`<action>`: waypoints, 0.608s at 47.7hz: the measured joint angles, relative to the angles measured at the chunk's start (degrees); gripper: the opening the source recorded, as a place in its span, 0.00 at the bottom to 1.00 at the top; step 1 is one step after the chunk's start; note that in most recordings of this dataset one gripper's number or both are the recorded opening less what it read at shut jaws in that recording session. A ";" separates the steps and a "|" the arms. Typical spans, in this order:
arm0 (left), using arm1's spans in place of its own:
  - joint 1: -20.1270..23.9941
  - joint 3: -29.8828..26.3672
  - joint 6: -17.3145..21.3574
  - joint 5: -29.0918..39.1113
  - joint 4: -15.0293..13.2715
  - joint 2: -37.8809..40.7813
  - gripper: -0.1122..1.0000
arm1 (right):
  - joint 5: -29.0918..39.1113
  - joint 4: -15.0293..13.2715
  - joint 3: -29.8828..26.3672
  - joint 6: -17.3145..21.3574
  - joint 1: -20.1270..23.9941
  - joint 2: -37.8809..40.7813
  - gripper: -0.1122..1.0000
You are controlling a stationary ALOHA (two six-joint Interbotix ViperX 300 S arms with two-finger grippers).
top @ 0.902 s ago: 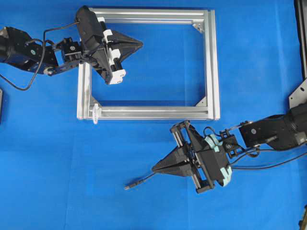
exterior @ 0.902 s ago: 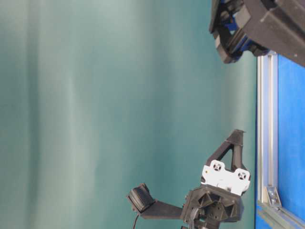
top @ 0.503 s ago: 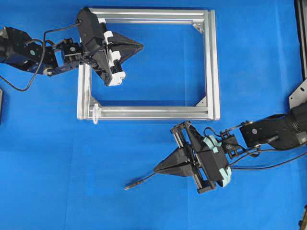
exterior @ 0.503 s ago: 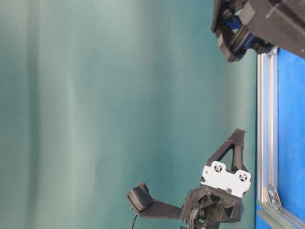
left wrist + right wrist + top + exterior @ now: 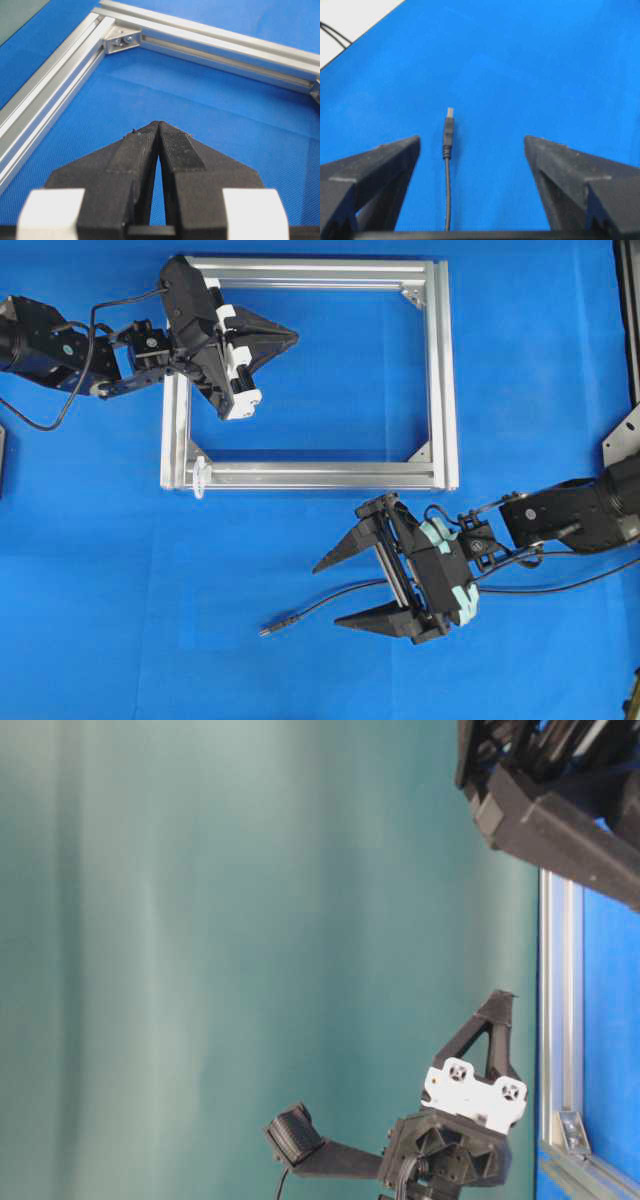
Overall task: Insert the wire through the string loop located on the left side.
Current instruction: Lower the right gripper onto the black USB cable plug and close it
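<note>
Since last look our right gripper (image 5: 347, 592) spread wide astride wire (image 5: 320, 607), plug end unheld on desk; left gripper (image 5: 290, 337) pressed together, empty, inside frame (image 5: 443, 380); grasp comes next, we judge

overhead: top-down | table-level: sideways | wrists: close, forward-facing

Bright blue woven cloth table cover (image 5: 120, 590) across nearly the whole overhead frame, evenly lit, faint soft shadows only. Plain teal-green backdrop wall (image 5: 220, 940) filling the left and centre of the table-level frame, with vertical bands of lighter and darker tone. Pale off-white surface (image 5: 350, 17) in the upper left corner of the right wrist frame, beyond the cloth's edge. Dull green patch (image 5: 17, 15) in the upper left corner of the left wrist frame.
</note>
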 measured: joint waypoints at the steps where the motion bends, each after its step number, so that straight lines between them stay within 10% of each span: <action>1: -0.09 0.00 0.00 0.00 0.00 -0.09 0.10 | 0.00 0.09 -0.09 0.18 0.00 0.00 0.87; 29: 0.00 0.00 0.00 0.00 0.00 -0.09 0.10 | -2.99 0.26 -5.01 5.54 0.44 12.30 0.89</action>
